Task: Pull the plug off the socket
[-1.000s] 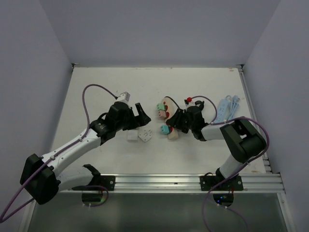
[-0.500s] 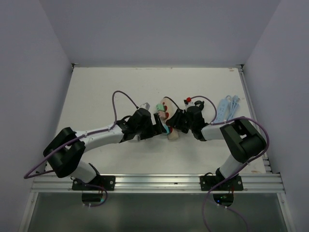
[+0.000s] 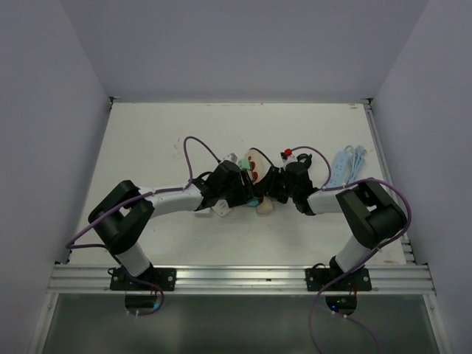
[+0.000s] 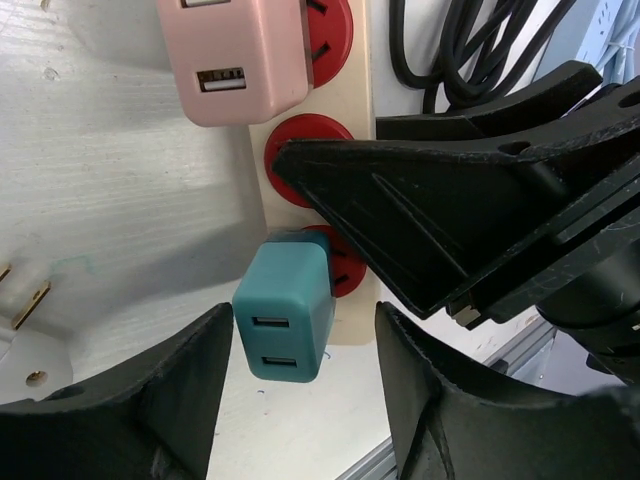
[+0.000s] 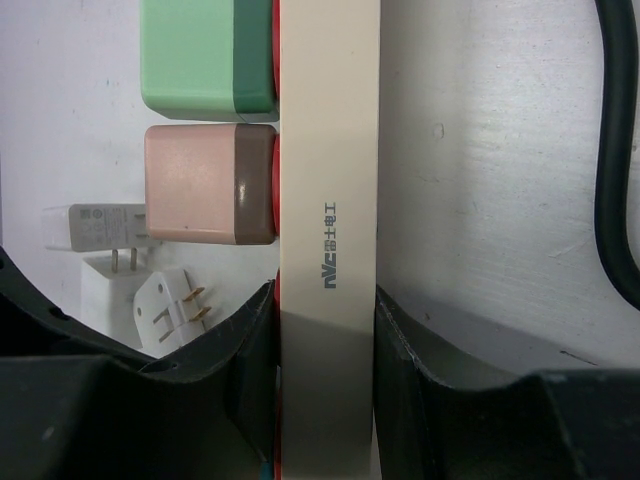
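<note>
A cream power strip with red sockets (image 4: 350, 100) lies mid-table (image 3: 260, 208). Plugged into its side are a teal plug (image 4: 285, 315), a pink plug (image 4: 240, 55) and a green plug (image 5: 205, 55). My left gripper (image 4: 303, 325) is open, its fingers (image 4: 160, 400) standing on either side of the teal plug with a small gap on each side. My right gripper (image 5: 325, 298) is shut on the strip (image 5: 330, 150), its pads pressed against both long sides. In the top view, both grippers meet at the strip, the left gripper (image 3: 243, 193) facing the right gripper (image 3: 271, 190).
Two loose white plugs (image 3: 212, 210) lie just left of the strip, prongs showing (image 5: 165, 305). The strip's black cable (image 4: 470, 40) coils to the right of it. A pale blue and white bundle (image 3: 346, 166) sits at the right. Side walls enclose the table.
My left arm swung right from the loose white plugs to the strip, and its jaws have narrowed around the teal plug. The right gripper stayed shut on the strip.
</note>
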Robot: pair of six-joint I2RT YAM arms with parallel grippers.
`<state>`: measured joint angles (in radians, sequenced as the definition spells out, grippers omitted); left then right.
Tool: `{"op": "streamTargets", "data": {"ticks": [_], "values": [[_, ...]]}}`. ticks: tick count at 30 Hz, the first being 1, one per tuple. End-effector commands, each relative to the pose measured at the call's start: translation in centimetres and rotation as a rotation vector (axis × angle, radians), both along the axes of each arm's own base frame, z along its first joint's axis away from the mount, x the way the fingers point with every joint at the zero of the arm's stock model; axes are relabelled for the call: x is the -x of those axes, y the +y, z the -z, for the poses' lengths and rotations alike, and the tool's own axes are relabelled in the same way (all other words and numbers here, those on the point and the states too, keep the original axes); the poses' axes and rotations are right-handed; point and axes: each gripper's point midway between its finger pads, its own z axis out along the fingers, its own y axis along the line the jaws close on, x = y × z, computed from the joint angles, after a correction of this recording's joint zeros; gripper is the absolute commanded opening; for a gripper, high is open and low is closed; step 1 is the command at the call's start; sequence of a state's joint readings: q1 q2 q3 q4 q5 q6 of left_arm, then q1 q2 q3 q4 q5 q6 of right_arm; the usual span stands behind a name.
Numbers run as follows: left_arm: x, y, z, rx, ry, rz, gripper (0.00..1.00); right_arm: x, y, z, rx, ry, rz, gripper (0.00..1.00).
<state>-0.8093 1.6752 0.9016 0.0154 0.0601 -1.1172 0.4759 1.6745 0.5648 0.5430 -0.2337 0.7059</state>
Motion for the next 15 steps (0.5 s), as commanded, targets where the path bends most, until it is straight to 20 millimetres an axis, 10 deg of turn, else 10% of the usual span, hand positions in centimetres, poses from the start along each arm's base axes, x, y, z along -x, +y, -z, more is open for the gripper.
{"op": "streamTargets", "data": {"ticks": [1,15], "values": [[-1.5,-1.0,-1.5,0.067,-0.034,-0.025,0.62,6.5,-2.8,6.9,0.176,0.254,-0.069,0.0],[-0.8,-0.4,-0.6,0.132,-0.019,-0.027,0.44,6.6,-2.6,6.9,0.166,0.256,-0.078,0.0]]}}
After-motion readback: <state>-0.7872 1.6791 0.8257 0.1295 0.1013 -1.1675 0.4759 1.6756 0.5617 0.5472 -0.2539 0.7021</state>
